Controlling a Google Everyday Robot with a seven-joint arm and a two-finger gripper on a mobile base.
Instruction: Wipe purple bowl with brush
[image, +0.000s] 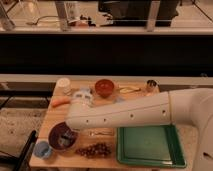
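The purple bowl (59, 137) sits at the front left of the wooden table (112, 107). My white arm reaches in from the right across the table. Its gripper (71, 131) hangs at the arm's left end, over the bowl's right rim and pointing down into it. The brush is hidden under the wrist. The inside of the bowl looks dark, with a small pale patch near the gripper.
A light-blue cup (43, 149) stands left of the bowl and a heap of grapes (95, 149) lies to its right. A fork (102, 132), a green tray (147, 146), an orange-red bowl (104, 87), a carrot (61, 102) and a white cup (63, 84) are also on the table.
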